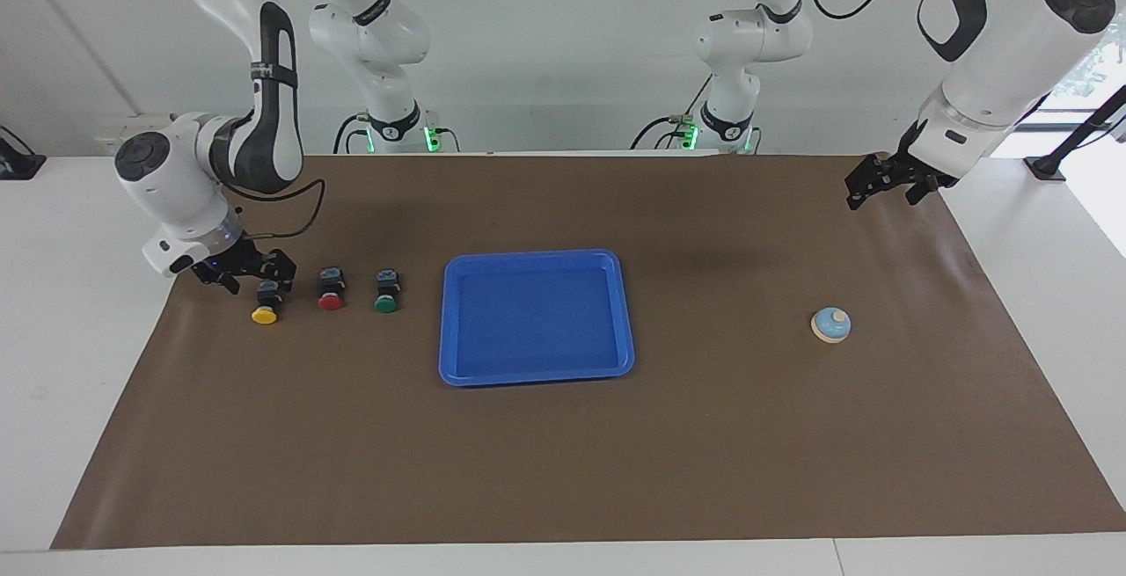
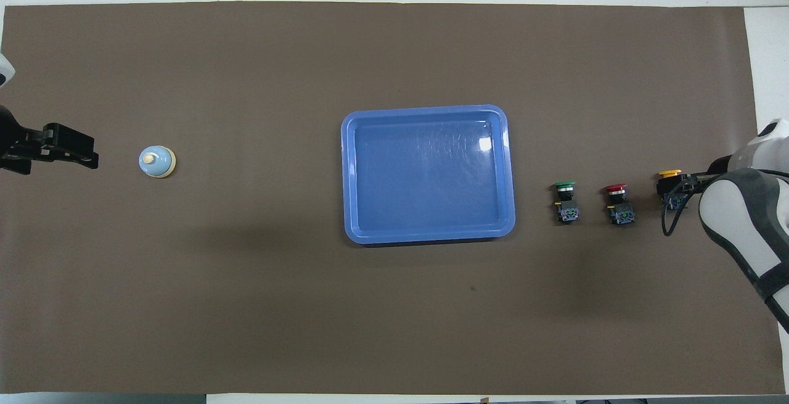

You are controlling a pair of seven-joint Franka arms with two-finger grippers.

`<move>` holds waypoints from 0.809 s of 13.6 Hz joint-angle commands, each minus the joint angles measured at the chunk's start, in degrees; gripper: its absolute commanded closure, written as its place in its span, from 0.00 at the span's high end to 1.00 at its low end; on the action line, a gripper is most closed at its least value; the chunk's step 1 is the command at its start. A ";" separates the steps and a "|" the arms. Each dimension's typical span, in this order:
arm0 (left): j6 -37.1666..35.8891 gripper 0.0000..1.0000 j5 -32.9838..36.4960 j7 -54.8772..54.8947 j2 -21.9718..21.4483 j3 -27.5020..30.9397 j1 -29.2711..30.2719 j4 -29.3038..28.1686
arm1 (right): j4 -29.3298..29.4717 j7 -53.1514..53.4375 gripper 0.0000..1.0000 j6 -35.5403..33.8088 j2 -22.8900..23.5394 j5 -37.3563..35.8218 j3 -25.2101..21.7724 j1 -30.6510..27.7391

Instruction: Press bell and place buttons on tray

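Note:
The bright blue tray (image 1: pixel 537 255) lies mid-table, also in the overhead view (image 2: pixel 425 108). The buttons stand in a row toward the right arm's end: green (image 1: pixel 385 293) (image 2: pixel 566 202) beside the tray, then red (image 1: pixel 331 293) (image 2: pixel 618 203), then yellow (image 1: pixel 264 315) (image 2: pixel 669 174). My right gripper (image 1: pixel 257 281) (image 2: pixel 672 187) is down at the yellow button, open, its fingers on either side of the button's black body. The light blue bell (image 1: pixel 830 324) (image 2: pixel 156 161) sits toward the left arm's end. My left gripper (image 1: pixel 880 198) (image 2: pixel 89 156) waits raised and open over the mat's end.
A brown mat (image 1: pixel 563 470) covers the table, with white tabletop around it. The right arm's elbow and cable (image 2: pixel 739 231) hang over the mat's end beside the yellow button.

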 commanded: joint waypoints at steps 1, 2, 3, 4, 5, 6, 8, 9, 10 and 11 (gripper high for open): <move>-1.03 1.00 -0.49 0.13 -0.53 -0.42 0.49 0.32 | -1.06 -3.62 1.00 2.66 1.35 -0.66 0.72 -2.09; -1.03 1.00 -0.49 0.13 -0.45 -0.42 0.49 0.32 | -1.15 -4.24 1.00 3.19 1.96 -0.66 0.72 -2.45; -1.03 1.00 -0.49 0.13 -0.53 -0.42 0.58 0.32 | -1.15 -4.33 1.00 3.19 2.40 -0.66 0.72 -2.46; -0.95 1.00 -0.49 0.13 -0.45 -0.42 0.49 0.32 | -1.15 -4.33 0.92 3.19 2.93 -0.66 0.72 -2.46; -1.03 1.00 -0.49 0.13 -0.45 -0.42 0.49 0.32 | -1.06 -4.33 0.77 3.28 3.28 -0.66 0.72 -2.46; -1.03 1.00 -0.49 0.13 -0.45 -0.42 0.49 0.32 | -1.06 -3.90 0.55 3.28 3.37 -0.57 0.72 -2.37; -1.03 1.00 -0.49 0.13 -0.45 -0.42 0.49 0.32 | -0.89 -3.72 0.18 2.93 3.46 -0.49 0.81 -2.02; -1.03 1.00 -0.49 0.13 -0.45 -0.42 0.58 0.32 | -0.45 -3.37 0.00 2.32 3.46 -0.22 0.81 -1.49; -0.95 1.00 -0.49 0.13 -0.53 -0.42 0.49 0.32 | 0.51 -3.28 0.00 1.70 3.37 -0.22 1.24 -1.31; -1.03 1.00 -0.49 0.13 -0.45 -0.42 0.49 0.32 | 2.26 -3.19 0.00 -0.39 3.02 -0.22 1.94 -0.70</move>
